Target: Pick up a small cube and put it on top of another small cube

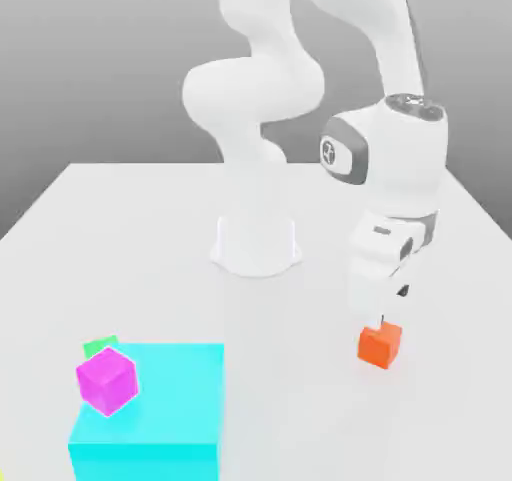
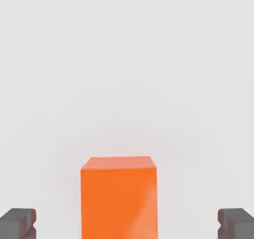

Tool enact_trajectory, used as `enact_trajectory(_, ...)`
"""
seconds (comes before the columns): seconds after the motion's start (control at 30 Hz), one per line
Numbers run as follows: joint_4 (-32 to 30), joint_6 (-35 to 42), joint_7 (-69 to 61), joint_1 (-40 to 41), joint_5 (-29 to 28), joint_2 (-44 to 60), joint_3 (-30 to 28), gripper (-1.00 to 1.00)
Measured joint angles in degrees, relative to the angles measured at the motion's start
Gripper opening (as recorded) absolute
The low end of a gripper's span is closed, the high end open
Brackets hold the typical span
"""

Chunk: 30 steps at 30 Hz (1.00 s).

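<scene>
The pincer (image 1: 385,319) stood released, just above the small orange cube (image 1: 380,345) on the worktop (image 1: 150,239), its fingertips (image 2: 19,223) wide on both sides.

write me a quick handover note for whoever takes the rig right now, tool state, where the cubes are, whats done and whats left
Tool: open, holding nothing, hanging just above the orange-red cube, with a fingertip showing on each side of the cube in the hand view.
Orange-red cube: on the white table, at the exterior view's right, not yet gripped.
Magenta cube: at the near left, on top of the big cyan block. Green cube peeks out behind it.
Done: tool lined up over the orange-red cube.
Left: lower, close on it, lift, carry it to another small cube and set it on top.
</scene>
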<state>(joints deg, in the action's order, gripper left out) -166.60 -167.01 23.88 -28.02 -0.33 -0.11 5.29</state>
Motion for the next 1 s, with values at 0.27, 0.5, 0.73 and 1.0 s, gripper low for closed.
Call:
enact_trajectory(0.27,1.80,-5.55,3.10,-0.65,-5.18,6.86,-2.22,0.00)
enact_trajectory(0.5,2.46,-11.12,4.78,-3.33,-6.78,13.61,-5.05,0.00)
enact_trajectory(0.73,2.46,-12.51,5.09,-3.82,-6.71,15.38,-5.30,-1.00)
enact_trajectory(1.0,2.27,-8.34,4.19,-2.17,-6.48,10.28,-3.99,-1.00)
